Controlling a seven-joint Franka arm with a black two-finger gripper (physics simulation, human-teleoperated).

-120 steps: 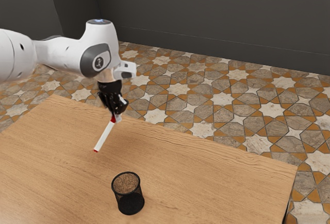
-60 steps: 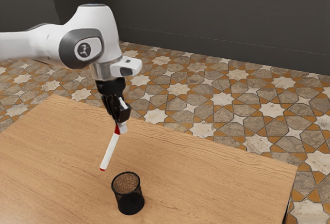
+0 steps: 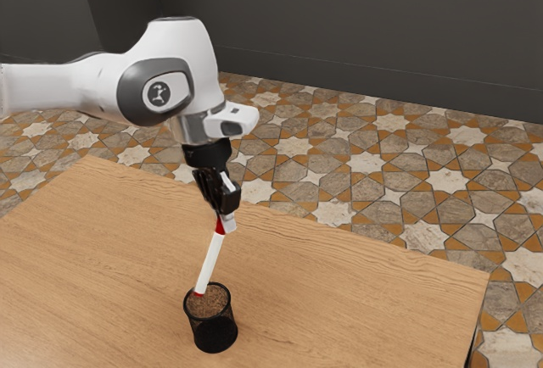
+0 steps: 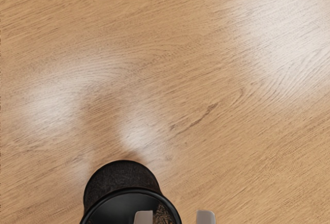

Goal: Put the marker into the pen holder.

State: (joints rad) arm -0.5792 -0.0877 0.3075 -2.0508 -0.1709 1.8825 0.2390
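In the exterior view my gripper [image 3: 225, 218] is shut on the upper, red end of the white marker [image 3: 209, 264]. The marker slants, its lower tip toward the exterior view's left. That tip overlaps the far rim of the black mesh pen holder [image 3: 215, 331]; I cannot tell whether it is inside the rim or above it. The holder stands upright on the table, below my hand. In the wrist view the gripper [image 4: 174, 218] is at the lower edge, one fingertip overlapping the pen holder [image 4: 121, 177].
The wooden table [image 3: 356, 275] extends around the holder, with its far edge behind my hand. Beyond that edge lies the patterned tile floor [image 3: 365, 163], then a dark wall.
My hand has moved toward the exterior view's right with the marker, bringing its lower tip to the holder's rim. The marker stands more upright than before. The holder has stayed put.
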